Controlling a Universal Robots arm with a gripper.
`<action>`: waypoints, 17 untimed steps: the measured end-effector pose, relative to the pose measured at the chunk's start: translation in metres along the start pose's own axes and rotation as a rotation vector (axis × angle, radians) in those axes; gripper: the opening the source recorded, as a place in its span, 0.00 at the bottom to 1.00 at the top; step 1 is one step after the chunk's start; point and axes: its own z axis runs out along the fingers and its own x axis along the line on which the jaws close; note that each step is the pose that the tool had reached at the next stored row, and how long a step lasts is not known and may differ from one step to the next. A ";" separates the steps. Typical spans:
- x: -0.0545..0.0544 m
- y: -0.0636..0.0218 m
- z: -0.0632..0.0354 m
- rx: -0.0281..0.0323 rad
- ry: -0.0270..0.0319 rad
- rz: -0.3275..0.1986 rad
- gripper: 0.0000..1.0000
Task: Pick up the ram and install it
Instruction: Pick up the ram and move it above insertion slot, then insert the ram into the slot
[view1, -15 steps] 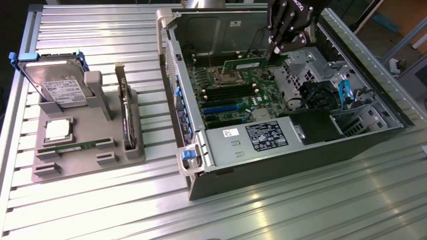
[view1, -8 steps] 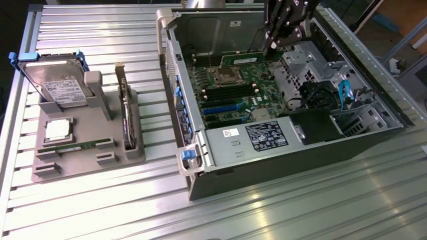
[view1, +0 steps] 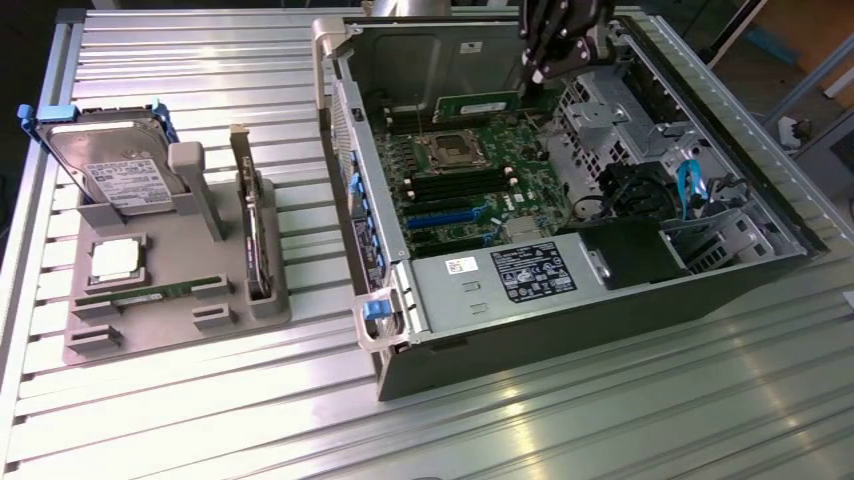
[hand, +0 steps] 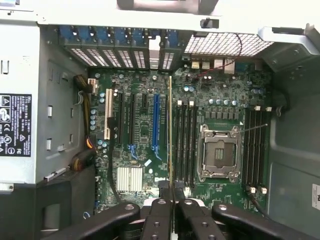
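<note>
The ram (view1: 477, 103), a narrow green stick, hangs over the open computer case (view1: 387, 250), above the motherboard (view1: 461, 185). My gripper (view1: 538, 82) is shut on it. In the wrist view the ram (hand: 171, 130) appears edge-on as a thin line between the black fingers (hand: 159, 212) of my gripper (hand: 171, 194). It runs between the blue expansion slot (hand: 155, 122) and the black memory slots (hand: 185, 140), above the board. The open processor socket (hand: 217, 152) lies beside those slots.
A grey fixture tray (view1: 160, 335) on the exterior view's left holds a hard drive (view1: 120, 180), a square silver chip (view1: 118, 258), a green strip (view1: 140, 294) and an upright card (view1: 247, 215). Inside the case are a power supply (view1: 514, 275), blue cables (view1: 687, 185) and drive cages (view1: 607, 110).
</note>
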 end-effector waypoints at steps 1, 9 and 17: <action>-0.002 -0.0001 0.0003 0.0001 -0.0001 0.000 0.12; -0.014 -0.0006 0.0017 0.0000 0.0000 0.000 0.12; -0.014 -0.0006 0.0017 0.0001 -0.0001 0.000 0.12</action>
